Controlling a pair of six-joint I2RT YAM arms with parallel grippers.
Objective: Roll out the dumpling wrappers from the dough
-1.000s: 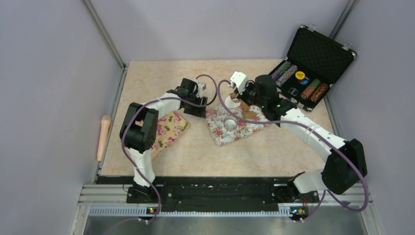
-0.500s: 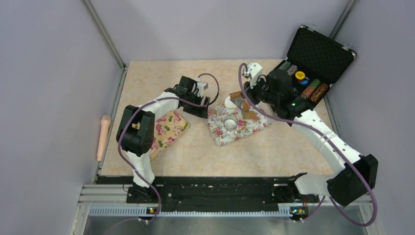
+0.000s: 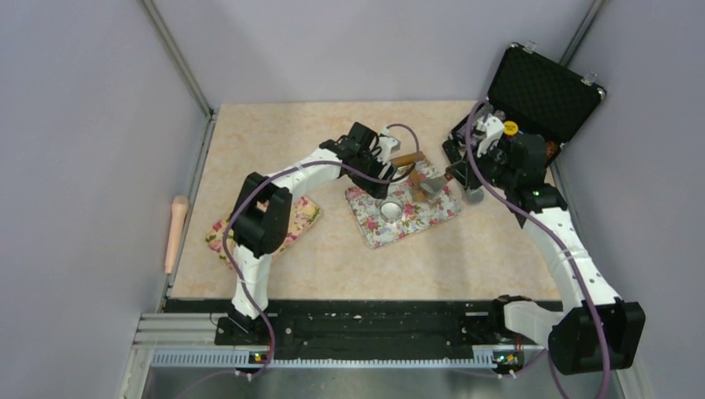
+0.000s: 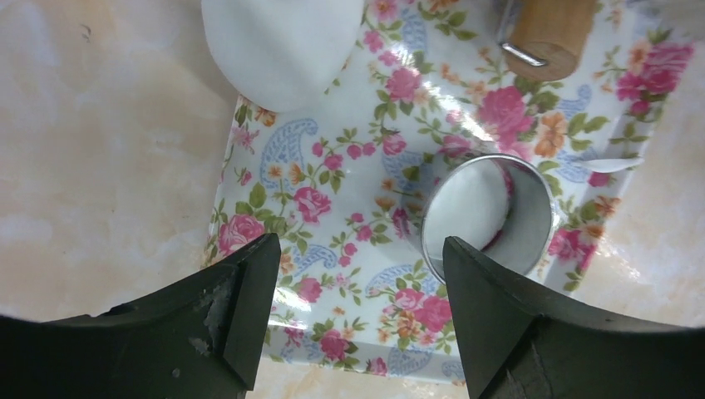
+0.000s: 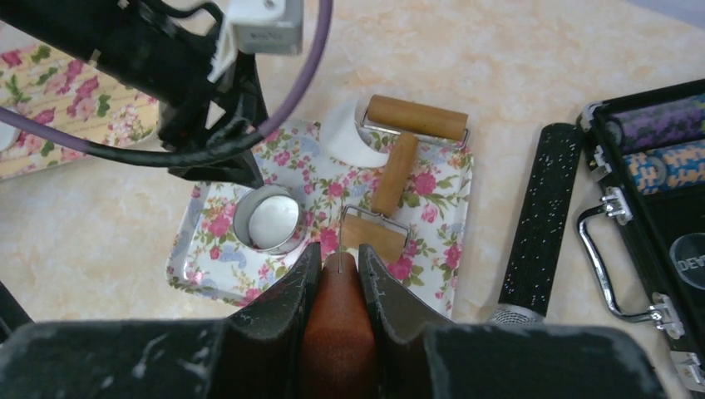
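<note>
the left tool (image 4: 359, 259) hangs over the floral tray (image 4: 332, 166) in the middle of the counter (image 3: 274, 141), its fingers apart and holding nothing. near one of its fingers the metal ring cutter (image 4: 532, 224) stands upright on the tray, and one of the dumpling wrappers (image 4: 467, 208) lies inside it. a second wrapper (image 4: 283, 41) lies across the tray's far edge, partly on the bare counter, with one end of the large wooden roller (image 5: 418, 118) over its edge. the right tool (image 5: 337, 264) is clamped on the brown handle (image 5: 337, 332) of a scraper with a flat metal blade. toward the far right corner a black speckled cylinder (image 5: 540, 212) lies beside the open black case (image 5: 665, 199). another floral tray (image 3: 306, 216) sits toward the left edge.
</note>
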